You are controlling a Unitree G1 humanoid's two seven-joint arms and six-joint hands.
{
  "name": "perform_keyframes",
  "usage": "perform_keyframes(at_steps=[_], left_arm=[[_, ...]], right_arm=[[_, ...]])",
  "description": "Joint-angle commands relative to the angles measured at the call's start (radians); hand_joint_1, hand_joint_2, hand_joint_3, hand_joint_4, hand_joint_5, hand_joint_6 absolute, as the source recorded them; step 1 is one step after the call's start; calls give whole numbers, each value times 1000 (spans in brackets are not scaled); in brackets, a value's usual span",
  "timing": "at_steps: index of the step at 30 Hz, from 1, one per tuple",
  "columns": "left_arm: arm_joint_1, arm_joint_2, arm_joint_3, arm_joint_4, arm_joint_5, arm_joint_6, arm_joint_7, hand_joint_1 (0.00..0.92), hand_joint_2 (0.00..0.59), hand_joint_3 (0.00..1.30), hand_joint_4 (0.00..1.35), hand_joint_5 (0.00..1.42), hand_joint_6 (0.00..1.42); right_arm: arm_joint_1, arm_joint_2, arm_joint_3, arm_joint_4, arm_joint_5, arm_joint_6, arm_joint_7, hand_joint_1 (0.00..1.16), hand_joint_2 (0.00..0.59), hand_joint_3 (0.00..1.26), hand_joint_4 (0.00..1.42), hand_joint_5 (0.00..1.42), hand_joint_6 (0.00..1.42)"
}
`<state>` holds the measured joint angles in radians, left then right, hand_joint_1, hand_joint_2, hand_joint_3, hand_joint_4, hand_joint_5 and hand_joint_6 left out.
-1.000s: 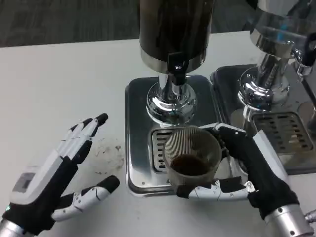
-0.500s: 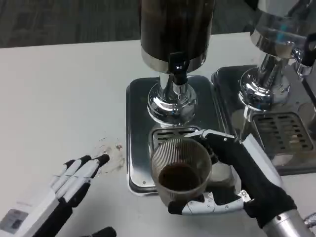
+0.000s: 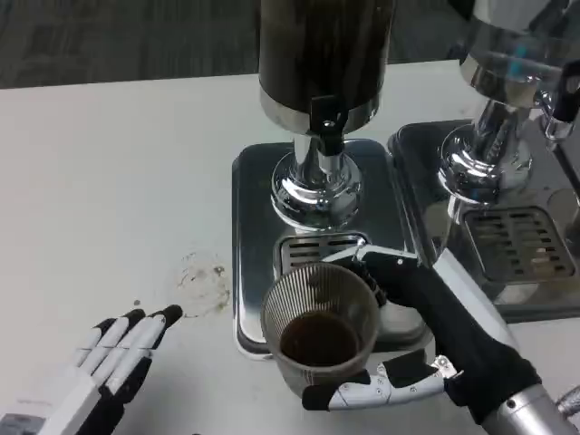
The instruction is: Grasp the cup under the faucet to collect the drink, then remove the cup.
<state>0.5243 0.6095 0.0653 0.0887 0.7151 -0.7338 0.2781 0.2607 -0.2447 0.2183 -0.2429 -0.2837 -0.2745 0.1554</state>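
Dispenser point(image 3: 323, 54): top cut off by the upper frame edge; its dark upper body shows below.
Second dispenser point(image 3: 507, 63): right of the dispenser; top and right side cut off by the frame edges.
Cup point(image 3: 319, 324): in front of the dispenser; lower wall hidden behind the right hand point(image 3: 444, 340).
Left hand point(image 3: 100, 372): far left of the dispenser; palm and wrist cut off by the bottom edge.
Drip grate point(image 3: 313, 246): front part hidden by the cup.

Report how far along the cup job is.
Done: the cup holds dark drink and is held off the drip grate, clear of the faucet. In hand: the right hand grips the cup over the tray's front edge. Left: setting it down on the table. The left hand waits open.
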Motion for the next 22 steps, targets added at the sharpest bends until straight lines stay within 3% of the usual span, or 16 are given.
perform_keyframes(at_steps=[1,22], left_arm=[[14,-15,0,-19,12,20,24,0,170,0,0,0,0],[31,-41,-12,-86,39,54,31,0,172,0,0,0,0]], right_arm=[[-16,0,5,-24,12,-47,2,1015,56,768,813,784,751],[-5,-18,-11,-43,22,-45,14,1014,57,768,813,793,766]])
